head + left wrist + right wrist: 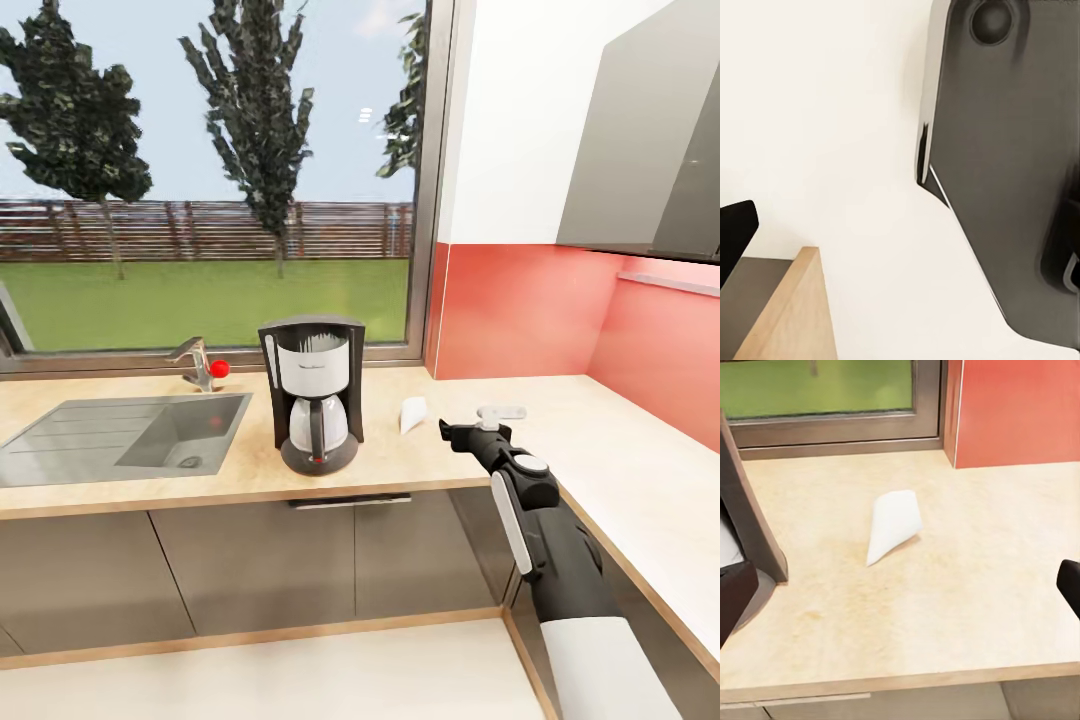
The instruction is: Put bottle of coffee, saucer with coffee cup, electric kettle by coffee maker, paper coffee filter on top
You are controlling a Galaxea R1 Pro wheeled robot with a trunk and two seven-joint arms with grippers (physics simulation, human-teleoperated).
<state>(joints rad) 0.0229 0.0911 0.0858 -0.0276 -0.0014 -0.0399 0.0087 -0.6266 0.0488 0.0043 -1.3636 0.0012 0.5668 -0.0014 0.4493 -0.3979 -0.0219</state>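
Note:
The coffee maker (310,395), black with a white front and a glass carafe, stands on the kitchen countertop (400,465) right of the sink. The paper coffee filter (412,413), a small white cone, lies on its side on the worktop just right of the machine. My right gripper (475,430) hovers low over the counter's front edge, right of the filter and apart from it. In the right wrist view the filter (892,525) lies ahead of the open right gripper (900,592), with the coffee maker's dark side (746,525) at one edge. My left gripper (900,240) is open and holds nothing.
A steel sink (130,435) with a faucet (195,365) and red knob is left of the coffee maker. A big window runs behind, a red backsplash (520,310) wraps the corner, and a grey wall cabinet (650,150) hangs at the right. The counter turns along the right wall.

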